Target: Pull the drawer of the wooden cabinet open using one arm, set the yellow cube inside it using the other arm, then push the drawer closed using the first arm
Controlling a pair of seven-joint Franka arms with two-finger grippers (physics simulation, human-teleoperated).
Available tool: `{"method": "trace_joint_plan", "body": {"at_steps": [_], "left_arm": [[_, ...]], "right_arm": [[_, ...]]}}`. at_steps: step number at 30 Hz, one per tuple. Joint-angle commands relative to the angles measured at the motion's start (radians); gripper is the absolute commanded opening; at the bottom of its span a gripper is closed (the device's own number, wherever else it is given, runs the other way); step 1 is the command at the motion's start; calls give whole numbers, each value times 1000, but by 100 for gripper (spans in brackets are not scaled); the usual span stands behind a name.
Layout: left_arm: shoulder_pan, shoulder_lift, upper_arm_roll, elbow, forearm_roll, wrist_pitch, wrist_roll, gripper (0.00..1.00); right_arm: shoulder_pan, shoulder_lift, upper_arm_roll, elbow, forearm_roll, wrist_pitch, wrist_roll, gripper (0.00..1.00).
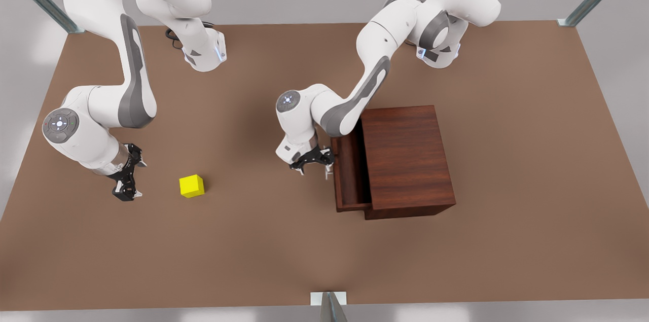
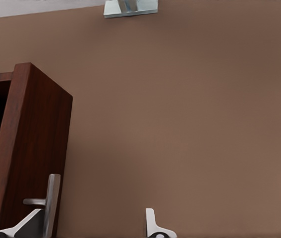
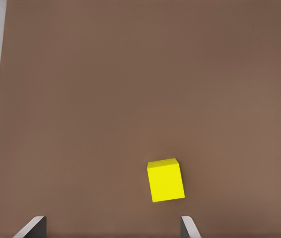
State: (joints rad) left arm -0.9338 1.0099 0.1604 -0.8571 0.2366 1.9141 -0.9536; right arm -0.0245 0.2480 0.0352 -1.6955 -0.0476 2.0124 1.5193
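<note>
Reddish-brown drawer point(image 1: 350, 172) stands part-open at frame centre-right; left gripper point(image 1: 313, 159), jaws spread, sits by its handle point(image 2: 51, 203) for pulling. Right gripper point(image 1: 127, 180), jaws released, waits lower left near yellow cube point(image 1: 191, 185).

light: soft, even — overhead | shadows: faint under cabinet point(image 1: 405, 159) and arms | glare: none

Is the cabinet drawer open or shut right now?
Open: the drawer juts out from the wooden cabinet, its hollow inside exposed.

A brown table point(image 1: 263, 261) carries the wooden cabinet point(image 1: 405, 159) and the yellow cube point(image 1: 191, 185).
</note>
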Motion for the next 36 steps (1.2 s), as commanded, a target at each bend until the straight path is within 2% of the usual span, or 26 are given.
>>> {"method": "trace_joint_plan", "body": {"at_steps": [1, 8, 12, 14, 15, 16, 17, 18, 19, 20, 21, 22, 25, 26, 30, 31, 33, 36], "left_arm": [[-7, -2, 2, 1, 4, 37, -37, 100], [-19, 4, 4, 4, 4, 103, -76, 100], [-45, -188, -7, 32, -8, -170, -65, 100], [-51, -241, -4, 29, -7, -315, -22, 100], [-30, -287, -4, 24, -8, -460, -14, 100], [48, -364, -1, 15, -65, -621, 102, 100], [246, -473, 2, -3, -189, -743, 416, 100], [466, -537, 1, -68, -338, -779, 715, 100], [556, -579, 11, -187, -349, -728, 915, 100], [589, -831, 28, -664, -350, -338, 946, 100], [592, -935, 33, -896, -278, -89, 976, 100], [610, -893, 45, -836, -275, -122, 1016, 100], [636, -901, 80, -800, -309, -194, 1069, 100], [636, -884, 82, -780, -401, -193, 1076, 100], [625, -866, 79, -772, -395, -205, 1076, 100], [624, -866, 77, -772, -393, -205, 1075, 100], [624, -864, 76, -772, -393, -207, 1075, 100], [619, -861, 74, -775, -393, -211, 1075, 100]], "right_arm": [[0, -1, 0, 0, 0, 0, 6, 100], [5, 1, 0, 0, 0, 0, 6, 100], [72, 43, 0, 0, -20, 0, 38, 100], [78, 45, 0, 0, -21, 2, 27, 100], [83, 48, 0, 0, -21, 2, 25, 100], [97, 60, 0, 0, -21, 3, 15, 100], [109, 80, 0, -1, -44, 3, 13, 100], [109, 103, 0, -1, -52, 6, 9, 100], [110, 137, 0, -4, -49, 45, -17, 100], [110, 151, 0, -7, -48, 48, -34, 100], [115, 165, 0, -7, -48, 49, -34, 100], [120, 175, 0, -7, -48, 68, -34, 100], [117, 211, 2, -15, -40, 130, -51, 100], [110, 223, 6, -39, -32, 199, -51, 100], [97, 200, 11, -184, -25, 385, -50, 100], [80, 200, 21, -190, -25, 390, -50, 100], [-26, 200, 135, -207, -25, 430, -60, 100], [-34, 205, 143, -243, -26, 497, -67, 100]]}}
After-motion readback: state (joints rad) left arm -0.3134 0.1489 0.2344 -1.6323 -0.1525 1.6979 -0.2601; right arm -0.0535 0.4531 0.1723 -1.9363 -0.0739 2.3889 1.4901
